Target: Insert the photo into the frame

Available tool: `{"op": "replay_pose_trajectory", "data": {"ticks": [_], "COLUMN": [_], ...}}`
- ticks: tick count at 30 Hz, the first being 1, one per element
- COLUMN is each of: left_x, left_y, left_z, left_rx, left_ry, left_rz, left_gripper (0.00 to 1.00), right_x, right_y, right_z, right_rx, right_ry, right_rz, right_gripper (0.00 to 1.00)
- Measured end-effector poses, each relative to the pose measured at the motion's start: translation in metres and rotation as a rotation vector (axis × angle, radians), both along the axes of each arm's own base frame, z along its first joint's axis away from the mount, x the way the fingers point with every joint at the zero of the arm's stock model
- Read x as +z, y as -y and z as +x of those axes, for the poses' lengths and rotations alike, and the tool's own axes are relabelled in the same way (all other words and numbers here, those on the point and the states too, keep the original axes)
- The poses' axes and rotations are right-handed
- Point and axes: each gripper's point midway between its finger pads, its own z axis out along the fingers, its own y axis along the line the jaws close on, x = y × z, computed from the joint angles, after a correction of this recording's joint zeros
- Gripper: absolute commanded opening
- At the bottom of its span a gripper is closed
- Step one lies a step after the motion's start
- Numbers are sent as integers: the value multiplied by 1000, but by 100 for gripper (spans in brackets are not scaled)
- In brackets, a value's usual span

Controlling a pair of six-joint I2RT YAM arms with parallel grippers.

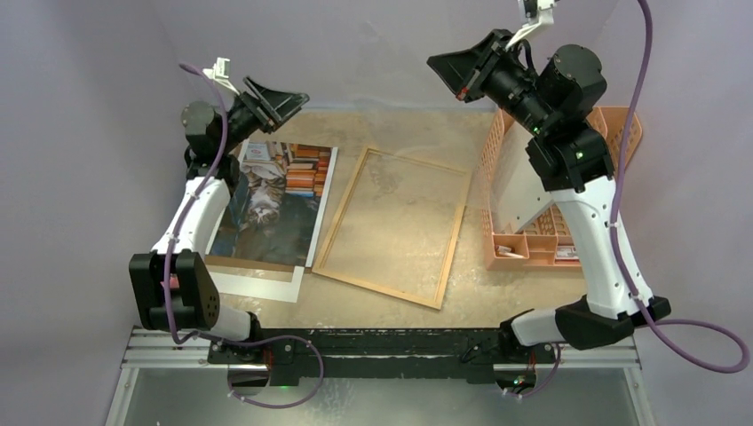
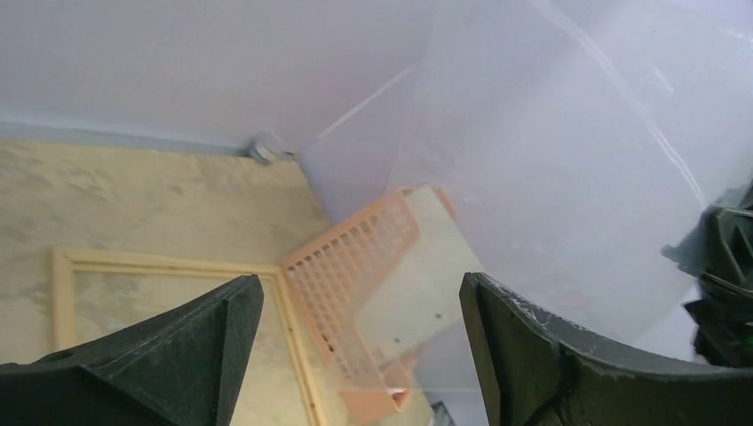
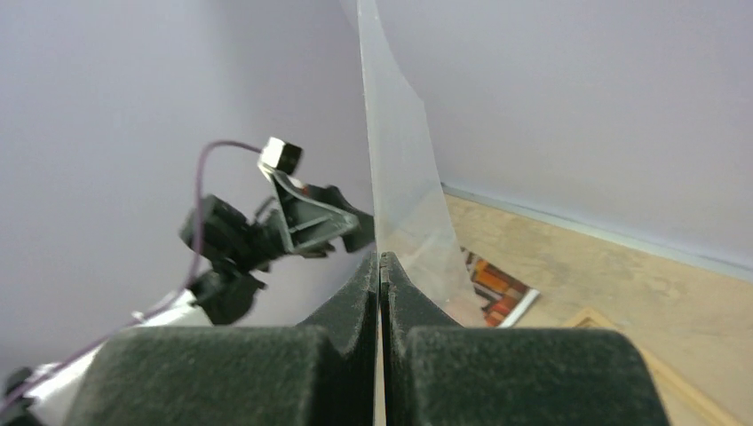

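Observation:
The photo point(image 1: 275, 200), a cat among orange and blue books, lies flat at the left on a white mat point(image 1: 257, 286); one corner of it shows as the photo point(image 3: 497, 288) in the right wrist view. To its right lies the frame point(image 1: 377, 287), thin light wood, with nothing in it. My left gripper point(image 1: 284, 102) hangs open above the photo's far edge, nothing between its fingers. My right gripper point(image 1: 444, 71) is raised at the back, shut on the edge of a clear sheet point(image 3: 400, 177). The same clear sheet point(image 2: 568, 177) stands in front of the left gripper point(image 2: 358, 282).
An orange plastic rack point(image 1: 533, 240) stands at the right with a grey-white board point(image 1: 519, 191) leaning in it. Lilac walls close in the back and both sides. The frame's corner point(image 2: 169, 264) lies just left of the rack point(image 2: 355, 266).

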Motion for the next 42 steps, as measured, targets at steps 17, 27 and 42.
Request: {"op": "replay_pose_trajectory", "data": {"ticks": [17,27,42], "left_x": [-16,-2,12], "left_y": [27,34,44], "left_z": [-54,-78,-99], "left_rx": [-197,-324,-460], "left_ry": [5,124,89], "left_rz": [-170,-247,-318], "left_gripper": [88,88,33], "right_x": [-12,8,7], "right_y": [-24,-29,-30], "right_z": [-8,-21,-21], "right_rx": [154,241,247], "right_ry": [-317,-324,-367], "right_rz": [398,479,507], "right_gripper": [0,0,0]}}
